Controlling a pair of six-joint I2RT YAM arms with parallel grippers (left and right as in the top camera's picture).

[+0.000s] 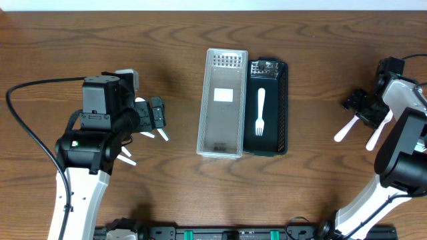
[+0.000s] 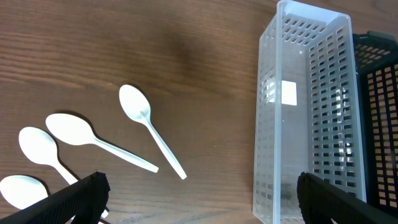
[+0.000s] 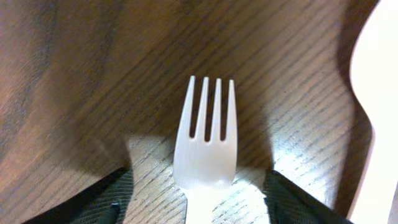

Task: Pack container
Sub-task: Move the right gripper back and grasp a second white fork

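Right gripper (image 3: 198,202) spread open, jaws straddling a white fork (image 3: 206,140) that lies flat, tines pointing away from the wrist, not yet pinched. Fork lies well right of the black tray (image 1: 284,100) (a second fork (image 1: 260,112) already inside); this gripper is by far the nearer.

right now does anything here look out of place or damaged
Nothing stands out. The clear container and black container sit side by side, one fork lies in the black one, spoons lie loose nearby.
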